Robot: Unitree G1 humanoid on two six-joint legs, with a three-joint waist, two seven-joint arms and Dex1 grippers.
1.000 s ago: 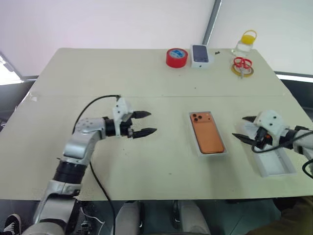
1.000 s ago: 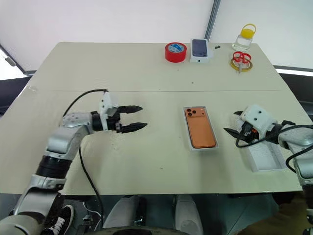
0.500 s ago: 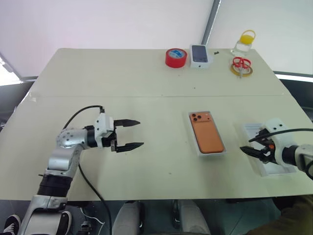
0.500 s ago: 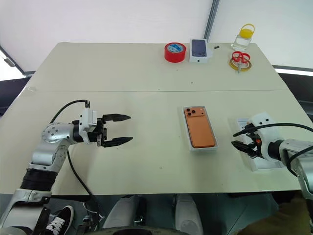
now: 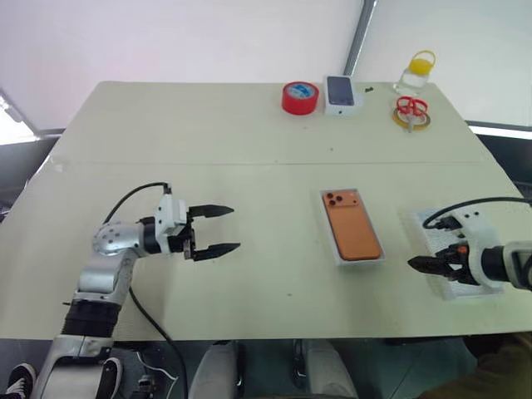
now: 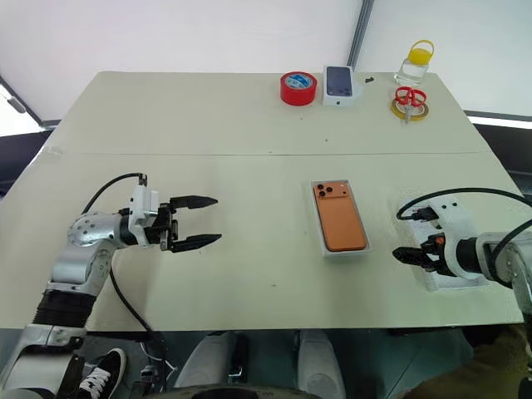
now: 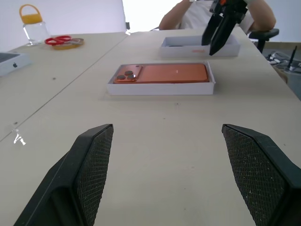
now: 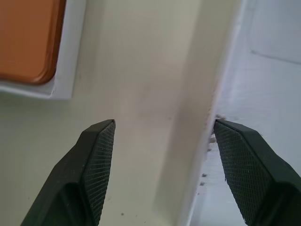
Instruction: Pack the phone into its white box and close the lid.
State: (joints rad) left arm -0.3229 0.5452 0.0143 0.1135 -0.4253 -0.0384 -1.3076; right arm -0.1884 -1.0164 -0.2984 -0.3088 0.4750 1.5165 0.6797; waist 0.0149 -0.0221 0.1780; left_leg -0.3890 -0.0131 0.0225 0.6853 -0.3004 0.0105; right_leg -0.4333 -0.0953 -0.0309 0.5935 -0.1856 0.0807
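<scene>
Right now my right gripper [image 6: 405, 254] has its jaws spread wide and empty, hanging low over the near-left edge of the lid [image 6: 453, 278] — in the right wrist view one finger sits over bare table and the other over the lid's white wall, so I straddle that edge without touching it as far as I can tell. My left gripper [image 5: 219, 229] is also wide open with nothing in it, pointing level across the table toward the phone [image 5: 352, 230] and well apart from it.

Working outward: the lid lies at about four o'clock on the table [image 5: 208, 125], hollow side up, at the right edge. The phone rests back-up inside the white box [image 5: 381, 261] at roughly three o'clock of centre, camera cluster at the far end. So the packing looks done; the lid is what remains.

I judge the lid to be light, thin-walled card — stiff enough along its length, yet easy to crush or bow if I pinch hard. Its plain walls look smooth, so it may slip or pivot in a one-point grip. I would take it across one long wall near the middle, one finger inside the hollow and one outside, squeezing gently. It needs flipping before it goes over the tray, and the fit looks snug, so a skewed hold could jam it or shove the light tray sideways.

Far off at twelve to one o'clock sit a red tape roll [image 5: 300, 97], a small phone-printed box [image 5: 341, 94], scissors [image 5: 411, 107] and a jar [image 5: 416, 74].
</scene>
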